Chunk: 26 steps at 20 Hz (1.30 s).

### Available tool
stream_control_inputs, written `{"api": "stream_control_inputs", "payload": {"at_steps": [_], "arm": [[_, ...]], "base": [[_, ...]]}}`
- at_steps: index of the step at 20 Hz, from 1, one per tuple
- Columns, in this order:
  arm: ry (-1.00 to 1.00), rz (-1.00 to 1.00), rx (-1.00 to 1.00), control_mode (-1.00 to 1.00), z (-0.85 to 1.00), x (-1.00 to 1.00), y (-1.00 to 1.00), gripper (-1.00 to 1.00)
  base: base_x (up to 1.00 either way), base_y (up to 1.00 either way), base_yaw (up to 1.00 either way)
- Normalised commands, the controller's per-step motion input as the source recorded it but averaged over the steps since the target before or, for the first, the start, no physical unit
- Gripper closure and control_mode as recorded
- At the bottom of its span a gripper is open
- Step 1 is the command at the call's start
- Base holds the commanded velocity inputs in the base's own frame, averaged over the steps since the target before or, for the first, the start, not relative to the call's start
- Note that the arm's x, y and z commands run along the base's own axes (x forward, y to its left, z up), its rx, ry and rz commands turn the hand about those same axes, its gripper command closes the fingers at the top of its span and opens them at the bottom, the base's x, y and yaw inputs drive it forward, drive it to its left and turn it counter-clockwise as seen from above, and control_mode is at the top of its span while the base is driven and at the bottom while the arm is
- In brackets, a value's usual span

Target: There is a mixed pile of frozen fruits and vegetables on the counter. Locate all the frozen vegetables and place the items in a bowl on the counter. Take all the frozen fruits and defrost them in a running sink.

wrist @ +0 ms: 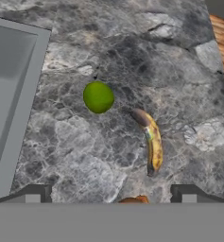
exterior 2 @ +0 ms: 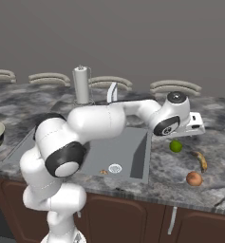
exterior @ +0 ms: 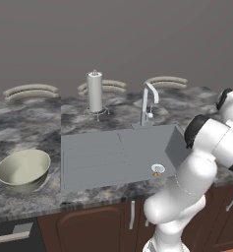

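On the far left I see the bowl (exterior: 23,170) standing on the counter (exterior: 19,125); it looks empty, and it is well apart from the pile. Next comes the sink (exterior: 113,155), and in its basin a small orange-brown lump (exterior: 157,173) lies touching the drain ring, so I judge one frozen fruit is already in place. I see no water coming from the tap (exterior: 148,101).

To the right of the sink, on the bare stone, lie the remaining items. The lime-green ball (wrist: 98,97) is just beside the sink edge. Near it, a little further right, lies a banana (wrist: 151,146), yellow with brown ends. The reddish-brown oval lump (exterior 2: 194,178) lies close to the front edge of the counter.

My gripper (wrist: 111,198) hangs above this pile with its jaws spread wide and nothing between them.

The frozen items I expect to be hard and light, and perhaps slippery. The green ball is round and can roll away if one finger touches first, so I would close over its widest part, from straight above. The banana is long and curved; I would take it across the middle, with the fingers at its two long sides. The oval lump I would grip across its short axis.
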Motion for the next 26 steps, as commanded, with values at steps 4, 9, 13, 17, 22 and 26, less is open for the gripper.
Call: {"api": "stream_control_inputs", "payload": {"at_steps": [4, 9, 13, 17, 22, 26], "arm": [[0.0, 0.0, 0.02, -1.0, -0.04, 0.05, -0.16, -1.0], [0.0, 0.0, 0.03, -1.0, -0.06, 0.11, -0.09, -1.0], [0.0, 0.0, 0.03, -1.0, -0.02, 0.08, -0.13, -1.0], [0.0, 0.0, 0.03, -1.0, -0.02, 0.08, -0.13, -1.0], [0.0, 0.0, 0.01, -1.0, -0.09, 0.15, -0.15, -1.0], [0.04, 0.0, 0.0, -1.0, -0.15, 0.24, -0.17, -1.0]], "base": [[0.0, 0.0, 0.0], [0.0, 0.0, 0.0], [0.0, 0.0, 0.0], [0.0, 0.0, 0.0], [0.0, 0.0, 0.0], [0.0, 0.0, 0.0]]}}
